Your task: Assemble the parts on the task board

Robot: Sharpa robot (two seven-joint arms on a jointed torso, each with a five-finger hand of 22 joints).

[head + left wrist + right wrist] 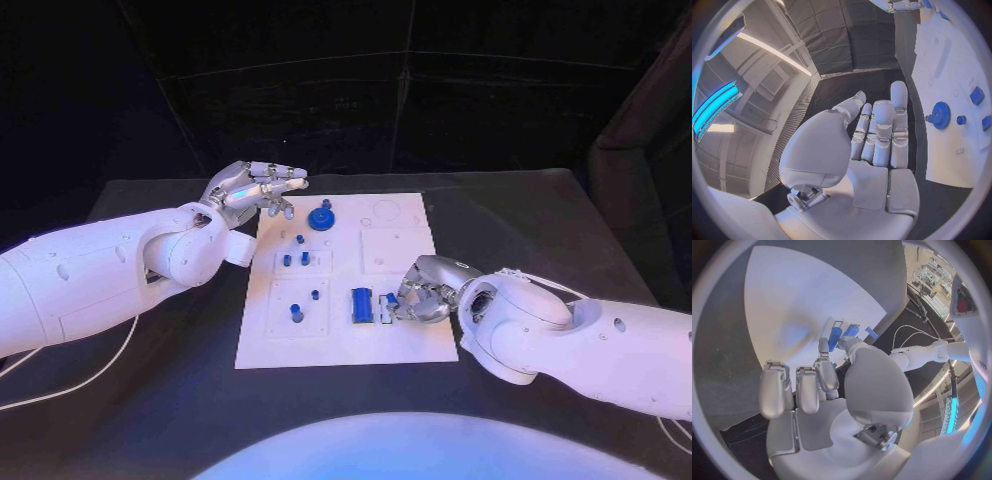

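Nearest, the right hand (420,295) hovers over the task board (411,345), its fingers pinching a small blue part (389,299) beside the blue block (361,305). Farther off, the left hand (257,189) hovers at the board's far left corner, holding nothing, fingers loosely apart, near the blue gear (323,217).

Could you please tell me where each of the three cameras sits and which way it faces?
Head view: on the head, looking down at the board; both arms show.
Left wrist view: behind the left hand, facing the board's edge and a blue gear.
Right wrist view: behind the right hand, facing the board.
All share the board.
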